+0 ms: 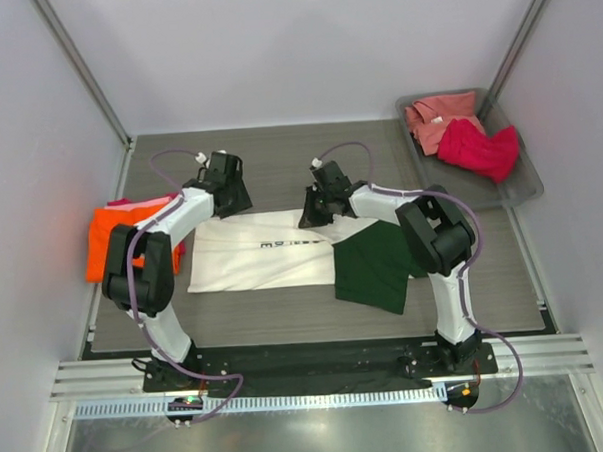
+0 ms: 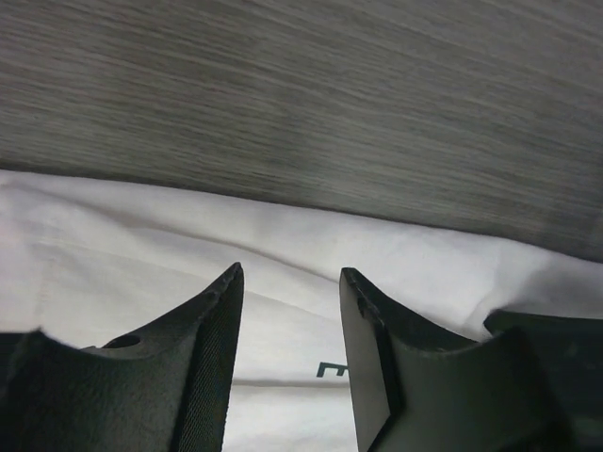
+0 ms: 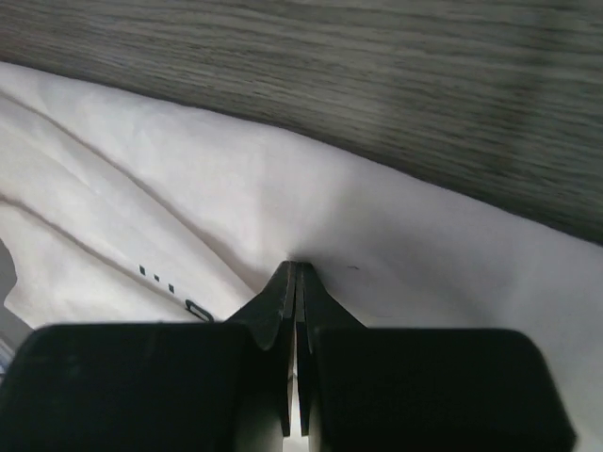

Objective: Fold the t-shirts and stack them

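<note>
We see the cream tee (image 1: 258, 253) lying flat across the middle of the table (image 1: 278, 152), folded into a long band with a line of dark print (image 1: 282, 244) near its centre. Its green sleeve (image 1: 373, 268) spreads out at the right end, towards the near edge.

Both arms reach to the tee's far edge. The left gripper (image 1: 226, 207) sits at the far left corner. In the left wrist view its fingers (image 2: 221, 320) stand apart over the cream cloth, with nothing between them (whether the tips touch the cloth we cannot tell).

The right gripper (image 1: 309, 218) is at the far edge, right of centre and just beside the sleeve. In the right wrist view its jaws are pressed together, and creases in the cloth run in to the tips, so it pinches a small fold of the cream tee.

At the table's left edge lies an orange tee (image 1: 107, 244) with a pink tee (image 1: 140, 202) showing along its far side. In the far right corner a grey tray (image 1: 525, 181) holds a salmon tee (image 1: 439, 115) and a crimson tee (image 1: 480, 150), touching each other.
</note>
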`<state>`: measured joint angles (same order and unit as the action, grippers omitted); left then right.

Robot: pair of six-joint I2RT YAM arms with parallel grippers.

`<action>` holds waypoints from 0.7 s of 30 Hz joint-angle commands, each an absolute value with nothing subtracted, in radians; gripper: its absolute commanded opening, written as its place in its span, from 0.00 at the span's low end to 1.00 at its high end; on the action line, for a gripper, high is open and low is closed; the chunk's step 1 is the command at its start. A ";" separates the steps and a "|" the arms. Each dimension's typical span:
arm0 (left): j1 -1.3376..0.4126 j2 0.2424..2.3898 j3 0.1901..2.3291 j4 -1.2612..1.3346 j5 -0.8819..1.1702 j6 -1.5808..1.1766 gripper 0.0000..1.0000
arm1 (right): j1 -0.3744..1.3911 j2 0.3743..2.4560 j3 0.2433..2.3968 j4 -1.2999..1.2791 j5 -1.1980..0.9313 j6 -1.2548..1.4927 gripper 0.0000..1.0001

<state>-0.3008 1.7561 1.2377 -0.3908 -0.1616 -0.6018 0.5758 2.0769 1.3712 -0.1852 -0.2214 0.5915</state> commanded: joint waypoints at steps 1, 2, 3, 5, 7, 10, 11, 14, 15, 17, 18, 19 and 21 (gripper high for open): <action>-0.301 1.767 1.250 -0.416 -0.081 -0.604 0.46 | 0.584 2.101 1.401 -0.109 -0.331 0.620 0.04; -0.301 1.779 1.250 -0.416 -0.066 -0.606 0.43 | 0.587 2.103 1.396 -0.103 -0.343 0.621 0.04; -0.299 1.785 1.250 -0.417 -0.042 -0.607 0.42 | 0.586 2.100 1.378 -0.095 -0.363 0.621 0.04; -0.301 1.799 1.256 -0.428 -0.026 -0.607 0.35 | 0.588 2.076 1.352 -0.078 -0.374 0.618 0.04; -0.302 1.802 1.250 -0.431 -0.021 -0.617 0.32 | 0.589 2.031 1.306 -0.063 -0.379 0.608 0.04; -0.322 1.801 1.212 -0.361 -0.003 -0.637 0.32 | 0.592 1.996 1.272 -0.069 -0.379 0.583 0.04; -0.334 1.802 1.195 -0.342 0.024 -0.640 0.31 | 0.594 1.985 1.275 -0.081 -0.382 0.560 0.04; -0.359 1.818 1.167 -0.293 0.031 -0.646 0.31 | 0.597 1.968 1.261 -0.097 -0.388 0.520 0.04; -0.364 1.830 1.161 -0.284 0.032 -0.646 0.30 | 0.604 1.962 1.250 -0.091 -0.387 0.514 0.04; -0.370 1.847 1.152 -0.258 0.041 -0.646 0.30 | 0.609 1.956 1.226 -0.061 -0.409 0.508 0.04; -0.368 1.867 1.157 -0.255 0.044 -0.647 0.30 | 0.617 1.954 1.218 -0.037 -0.420 0.499 0.04; -0.368 1.873 1.166 -0.262 0.046 -0.644 0.30 | 0.620 1.953 1.209 -0.023 -0.429 0.492 0.04; -0.368 1.876 1.177 -0.268 0.037 -0.643 0.29 | 0.630 1.939 1.181 -0.006 -0.452 0.471 0.04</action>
<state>-0.3737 1.8637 1.1656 -0.3084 0.0208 -0.6365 0.6090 2.0041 1.2095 -0.0601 -0.3920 0.5228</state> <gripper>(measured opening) 0.294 0.048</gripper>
